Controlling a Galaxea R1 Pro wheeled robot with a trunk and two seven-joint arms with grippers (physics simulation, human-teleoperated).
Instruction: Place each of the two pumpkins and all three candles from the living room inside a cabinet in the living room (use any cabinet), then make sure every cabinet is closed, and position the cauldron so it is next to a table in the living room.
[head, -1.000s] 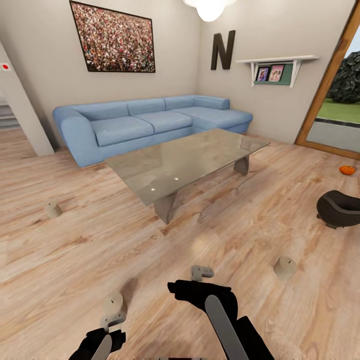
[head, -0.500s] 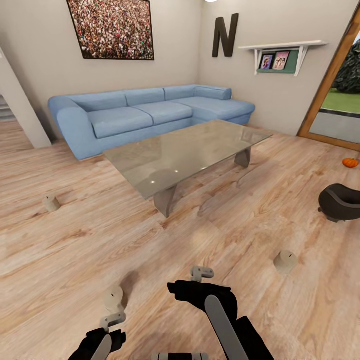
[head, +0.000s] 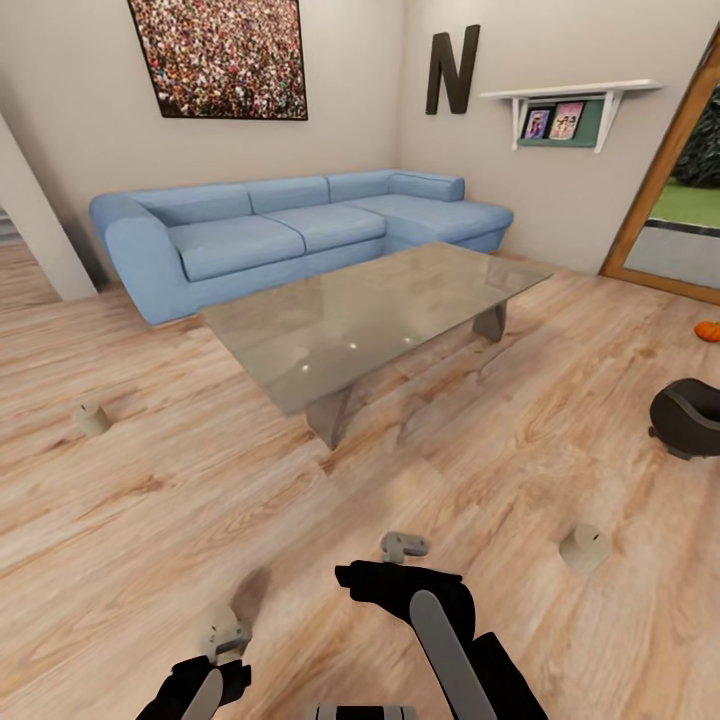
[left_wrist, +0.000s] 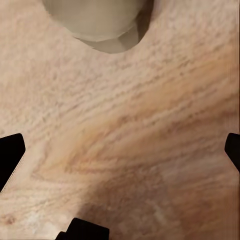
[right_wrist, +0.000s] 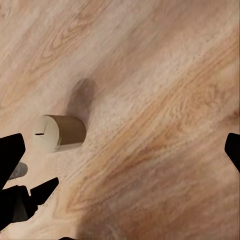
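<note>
Wood floor (head: 150, 520) holds three candles (head: 585, 548) and cauldron (head: 690, 418).

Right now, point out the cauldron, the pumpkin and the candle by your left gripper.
cauldron (head: 690, 418), head view, on its black side wall.
pumpkin (head: 708, 331), head view, on its orange body at the picture's edge.
candle (head: 215, 628), head view, on its rounded top beside the left gripper (head: 228, 640).
</note>
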